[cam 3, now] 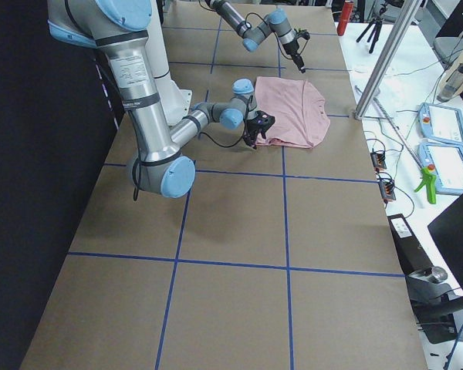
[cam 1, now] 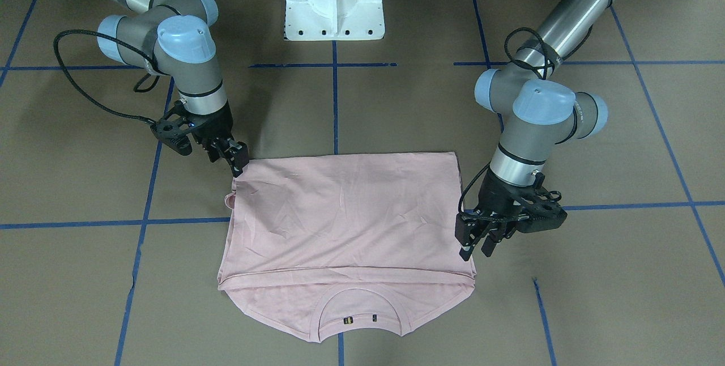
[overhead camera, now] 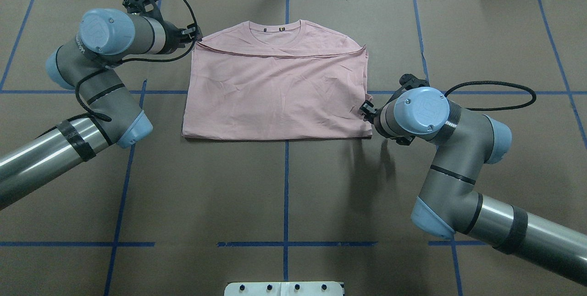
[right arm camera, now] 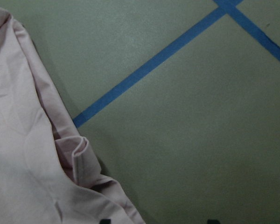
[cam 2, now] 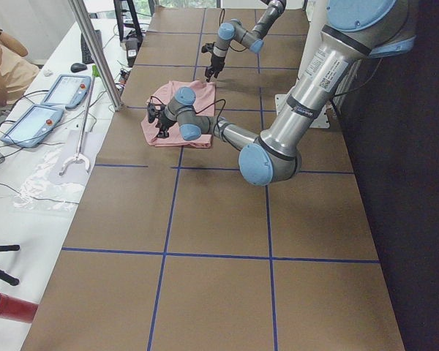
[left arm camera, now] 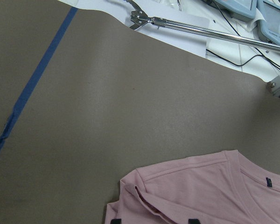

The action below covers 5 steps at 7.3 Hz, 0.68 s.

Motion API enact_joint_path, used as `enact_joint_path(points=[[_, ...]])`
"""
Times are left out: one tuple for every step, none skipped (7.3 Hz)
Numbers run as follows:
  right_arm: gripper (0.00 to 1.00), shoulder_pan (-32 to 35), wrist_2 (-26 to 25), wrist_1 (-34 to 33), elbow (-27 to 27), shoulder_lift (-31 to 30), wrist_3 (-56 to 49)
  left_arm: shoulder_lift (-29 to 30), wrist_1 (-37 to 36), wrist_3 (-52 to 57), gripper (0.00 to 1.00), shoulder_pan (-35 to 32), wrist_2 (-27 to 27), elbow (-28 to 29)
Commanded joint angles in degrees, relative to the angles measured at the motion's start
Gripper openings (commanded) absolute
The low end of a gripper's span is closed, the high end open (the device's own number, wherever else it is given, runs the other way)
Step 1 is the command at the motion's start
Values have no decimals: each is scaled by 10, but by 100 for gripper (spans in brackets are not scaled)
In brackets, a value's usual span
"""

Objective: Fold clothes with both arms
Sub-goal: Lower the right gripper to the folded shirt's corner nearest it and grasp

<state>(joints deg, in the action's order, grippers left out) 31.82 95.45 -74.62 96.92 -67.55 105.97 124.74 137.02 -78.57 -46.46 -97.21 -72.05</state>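
Table (overhead camera: 284, 186), brown paper surface with a blue tape grid: carries the garment.

Left arm (overhead camera: 96, 80), grey metal tubes with light blue joint caps: reaches to the garment's shoulder corner. Right arm (overhead camera: 458, 149), same build: reaches to the opposite side edge.

T-shirt (overhead camera: 275, 90), light pink, short-sleeved: lies flat at table centre, with the lower part folded up over the body.

Left gripper (cam 1: 474, 249), black, two-finger: jaws released, spread at the shoulder fold. Right gripper (cam 1: 237, 166), same type: jaws released, at the side edge.

Collar (overhead camera: 275, 30), ribbed, round: exposed on the side away from the robot.
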Motion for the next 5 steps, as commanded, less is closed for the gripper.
enact_joint_path(points=[[74,-5,1,-1,-4,3,0,1,0,-1,57,1,0,0],[70,-7,1,-2,-5,6,1,0,0,0,57,0,0,0],[50,-8,2,-2,-5,7,11,1,0,-1,57,1,0,0],[31,-12,2,-2,-6,8,29,1,0,-1,57,1,0,0],[5,-15,2,-2,-6,8,30,1,0,-1,57,1,0,0]])
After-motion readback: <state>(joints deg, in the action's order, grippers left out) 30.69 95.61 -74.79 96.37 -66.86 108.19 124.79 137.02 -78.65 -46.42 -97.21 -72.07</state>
